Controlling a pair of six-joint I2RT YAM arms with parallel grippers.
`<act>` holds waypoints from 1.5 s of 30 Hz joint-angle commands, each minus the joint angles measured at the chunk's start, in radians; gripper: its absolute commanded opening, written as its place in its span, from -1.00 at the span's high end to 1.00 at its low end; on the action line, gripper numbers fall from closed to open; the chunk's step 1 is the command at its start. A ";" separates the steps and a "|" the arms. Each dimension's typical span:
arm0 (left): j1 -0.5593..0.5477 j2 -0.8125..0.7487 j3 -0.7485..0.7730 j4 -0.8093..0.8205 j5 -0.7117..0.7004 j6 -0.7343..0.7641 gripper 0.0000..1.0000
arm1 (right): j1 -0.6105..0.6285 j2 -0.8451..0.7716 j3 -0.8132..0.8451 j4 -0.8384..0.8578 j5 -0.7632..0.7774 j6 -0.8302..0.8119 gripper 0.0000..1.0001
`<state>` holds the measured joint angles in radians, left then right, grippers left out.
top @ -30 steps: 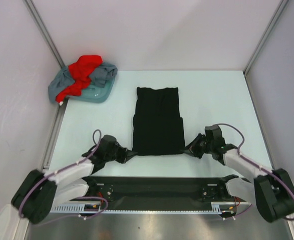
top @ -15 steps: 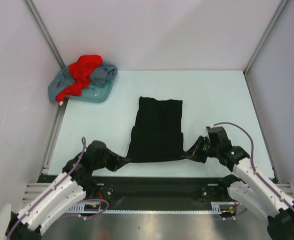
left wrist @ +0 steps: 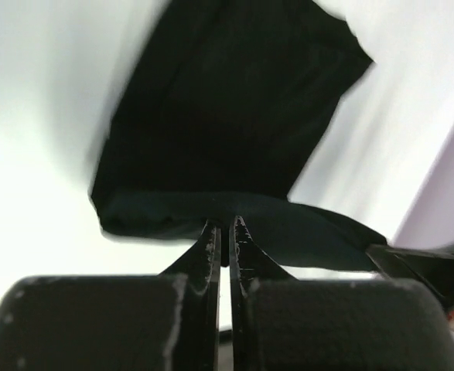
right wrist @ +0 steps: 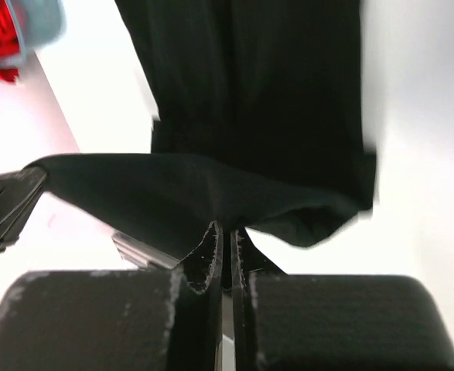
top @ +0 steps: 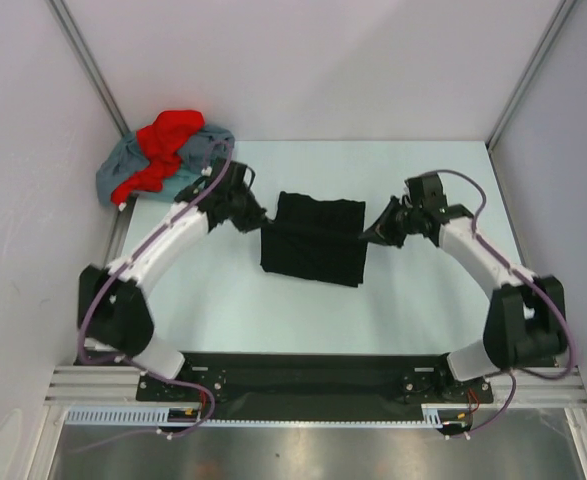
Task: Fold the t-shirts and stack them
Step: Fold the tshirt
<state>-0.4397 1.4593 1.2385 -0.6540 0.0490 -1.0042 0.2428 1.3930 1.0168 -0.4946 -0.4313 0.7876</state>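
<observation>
The black t-shirt lies mid-table, being folded over on itself. My left gripper is shut on its left edge, and my right gripper is shut on its right edge. In the left wrist view the gripper pinches the black cloth, which hangs ahead of it. In the right wrist view the gripper pinches the black hem in the same way. The red t-shirt lies on the grey-blue t-shirt in a heap at the far left corner. No logo shows.
White walls with metal corner posts close in the table on three sides. The black base rail with both arm mounts runs along the near edge.
Both arms have swung from the near edge to the far half of the table, carrying the shirt's near hem over its upper part, so the black shirt is now about three-quarters as long.
</observation>
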 commanded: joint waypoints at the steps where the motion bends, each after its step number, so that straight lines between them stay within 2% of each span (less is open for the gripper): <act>1: 0.068 0.187 0.192 0.008 0.014 0.203 0.99 | -0.030 0.130 0.166 0.041 -0.018 -0.068 1.00; 6: 0.111 0.392 0.372 0.017 0.084 0.242 0.99 | -0.065 0.366 0.354 0.041 -0.032 -0.099 1.00; 13: 0.153 0.595 0.597 0.053 0.182 0.262 0.99 | -0.102 0.523 0.508 0.039 -0.053 -0.102 1.00; 22: 0.191 0.778 0.760 0.131 0.281 0.227 0.99 | -0.138 0.688 0.667 0.021 -0.083 -0.096 1.00; 30: 0.199 0.892 0.846 0.182 0.324 0.173 1.00 | -0.178 0.787 0.767 0.016 -0.112 -0.094 1.00; 39: 0.214 0.923 0.858 0.203 0.301 0.161 0.99 | -0.188 0.917 0.868 0.007 -0.167 -0.094 1.00; 45: 0.217 0.871 0.819 0.197 0.235 0.188 0.99 | -0.192 0.919 0.879 0.014 -0.168 -0.087 1.00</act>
<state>-0.2459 2.3795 2.0480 -0.4931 0.3439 -0.8360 0.0624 2.3154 1.8442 -0.4953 -0.5865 0.7040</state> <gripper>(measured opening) 0.033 0.031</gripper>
